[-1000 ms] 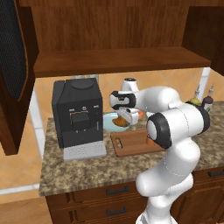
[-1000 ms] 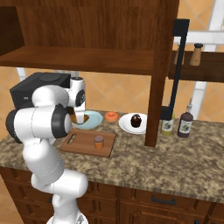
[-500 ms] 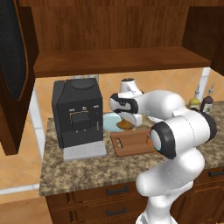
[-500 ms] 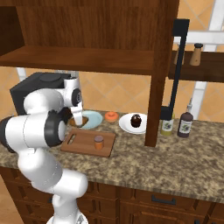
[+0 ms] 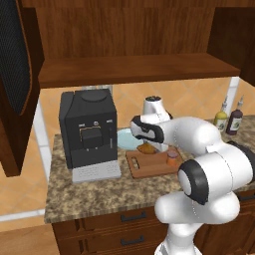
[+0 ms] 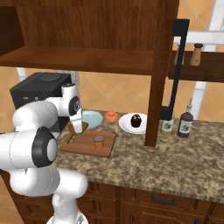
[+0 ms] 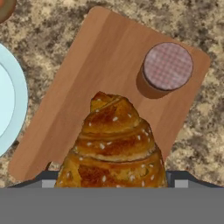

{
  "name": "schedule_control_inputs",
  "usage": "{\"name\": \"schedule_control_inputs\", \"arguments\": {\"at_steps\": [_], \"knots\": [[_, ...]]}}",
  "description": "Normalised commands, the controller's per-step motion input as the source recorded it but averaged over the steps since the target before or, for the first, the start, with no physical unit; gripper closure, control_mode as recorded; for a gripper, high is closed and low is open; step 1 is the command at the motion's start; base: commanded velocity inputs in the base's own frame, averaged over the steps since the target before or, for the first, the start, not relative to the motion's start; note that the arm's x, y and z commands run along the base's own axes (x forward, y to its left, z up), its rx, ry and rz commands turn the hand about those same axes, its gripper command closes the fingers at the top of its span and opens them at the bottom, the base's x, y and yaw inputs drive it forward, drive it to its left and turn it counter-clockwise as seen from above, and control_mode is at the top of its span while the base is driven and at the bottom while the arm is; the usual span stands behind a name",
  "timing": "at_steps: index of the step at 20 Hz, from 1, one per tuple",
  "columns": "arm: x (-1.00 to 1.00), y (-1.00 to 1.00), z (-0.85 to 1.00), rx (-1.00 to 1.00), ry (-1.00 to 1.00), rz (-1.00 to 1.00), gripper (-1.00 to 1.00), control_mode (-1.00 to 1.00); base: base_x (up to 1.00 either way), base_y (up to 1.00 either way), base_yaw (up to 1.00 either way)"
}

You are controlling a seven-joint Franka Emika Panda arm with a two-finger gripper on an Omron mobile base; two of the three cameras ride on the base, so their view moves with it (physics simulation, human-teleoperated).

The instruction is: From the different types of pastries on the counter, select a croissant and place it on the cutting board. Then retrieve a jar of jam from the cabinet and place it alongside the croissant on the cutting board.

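My gripper (image 7: 112,177) is shut on the golden-brown croissant (image 7: 114,140), whose sides sit between the two fingertips. In the base views the gripper (image 6: 77,121) hangs with the croissant (image 6: 79,128) just over the far handle end of the cutting board (image 6: 85,147), close to the coffee machine. The jar of jam (image 7: 167,65) stands upright on the board (image 7: 100,57), also seen from the right (image 6: 99,142) and the left (image 5: 172,158). The open cabinet shelf (image 5: 134,69) runs overhead.
A light blue plate (image 6: 92,118) lies behind the board, with the orange donut (image 6: 110,116) and the cupcake (image 6: 136,121) on a white plate to its right. A black coffee machine (image 5: 88,129) stands left of the board. Two bottles (image 6: 166,124) (image 6: 185,124) and a cabinet post stand to the right.
The arm's elbow has swung out to the right and lower. The gripper with the croissant has sunk a little over the board's handle end. The jar has not moved.
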Motion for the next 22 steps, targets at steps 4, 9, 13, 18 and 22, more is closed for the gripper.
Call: {"name": "schedule_control_inputs", "arguments": {"at_steps": [4,9,13,18,22], "knots": [[-0.19,0.00,0.00,0.00,-0.10,0.04,1.00,-1.00,0.00,0.00,0.00],[-0.10,-0.06,0.00,0.00,-0.14,0.19,1.00,-1.00,0.00,0.00,0.00],[0.00,-0.33,0.00,0.00,-0.04,0.34,1.00,-1.00,0.00,0.00,0.00],[0.03,-0.15,-0.01,0.00,0.00,0.28,1.00,-1.00,0.00,0.00,0.00],[0.00,0.11,-0.07,-0.07,0.05,0.11,1.00,-1.00,0.00,0.00,0.00]]}}
